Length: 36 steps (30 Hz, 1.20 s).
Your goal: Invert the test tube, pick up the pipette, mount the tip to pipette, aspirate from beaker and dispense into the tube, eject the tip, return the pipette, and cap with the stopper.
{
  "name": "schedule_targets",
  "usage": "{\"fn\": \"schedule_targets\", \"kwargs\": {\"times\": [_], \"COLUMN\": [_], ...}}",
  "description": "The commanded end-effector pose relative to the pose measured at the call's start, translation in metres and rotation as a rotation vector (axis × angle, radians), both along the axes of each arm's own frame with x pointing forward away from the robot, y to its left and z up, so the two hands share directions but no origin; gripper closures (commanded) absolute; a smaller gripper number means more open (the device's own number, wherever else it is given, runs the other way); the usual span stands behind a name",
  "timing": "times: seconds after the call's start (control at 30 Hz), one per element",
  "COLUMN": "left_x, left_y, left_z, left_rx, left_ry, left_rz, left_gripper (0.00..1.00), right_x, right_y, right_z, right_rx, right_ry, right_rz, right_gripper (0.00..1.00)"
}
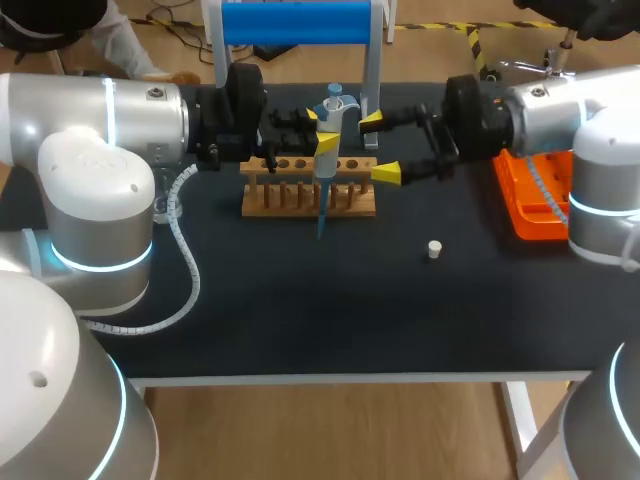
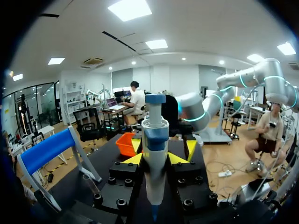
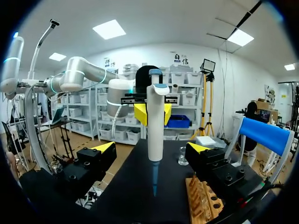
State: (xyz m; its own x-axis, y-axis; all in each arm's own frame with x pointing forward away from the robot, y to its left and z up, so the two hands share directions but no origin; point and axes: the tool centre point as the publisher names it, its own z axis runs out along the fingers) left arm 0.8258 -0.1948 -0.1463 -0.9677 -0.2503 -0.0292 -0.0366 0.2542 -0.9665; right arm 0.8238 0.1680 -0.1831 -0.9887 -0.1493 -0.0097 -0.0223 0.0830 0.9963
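Our left gripper (image 1: pixel 322 130) is clamped on the white pipette with a blue cap (image 1: pixel 327 160), one yellow fingertip on each side of its body, and holds it upright above the light wooden tube rack (image 1: pixel 300 200). A thin translucent blue tip (image 1: pixel 321 215) sits on the pipette's lower end and hangs in front of the rack.

Our right gripper (image 1: pixel 381 147) faces the left one from the other side of the pipette. Its fingers are spread wide, and in the right wrist view the pipette stands between them, touching neither.

The small white stopper (image 1: pixel 434 249) lies alone on the black table (image 1: pixel 300 320), well apart from the rack and toward our right arm. The orange plastic tip box (image 1: pixel 530 200) rests near the table's right edge, under the right arm.

In the right wrist view a small clear glass vessel (image 3: pixel 182 156), possibly the beaker, stands on the table beyond the pipette. We cannot make out the test tube with any certainty.
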Motion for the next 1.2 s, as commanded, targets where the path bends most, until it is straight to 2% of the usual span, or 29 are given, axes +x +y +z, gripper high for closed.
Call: {"fn": "schedule_targets", "kwargs": {"times": [0.03, 0.33, 1.2], "left_x": [0.000, 0.000, 0.000], "left_y": [-0.001, -0.001, -0.001], "left_z": [0.000, 0.000, 0.000], "left_rx": [0.000, 0.000, 0.000], "left_ry": [0.000, 0.000, 0.000], "left_rz": [0.001, 0.001, 0.001], "left_gripper": [1.00, 1.00, 1.00], "right_x": [0.000, -0.013, -0.013], "right_y": [0.008, 0.023, 0.023], "right_z": [-0.002, -0.007, -0.007], "right_rx": [0.013, -0.009, -0.009], "right_ry": [0.001, -0.026, -0.026], "right_rz": [0.008, 0.020, 0.020], "right_gripper": [0.00, 0.00, 0.00]}}
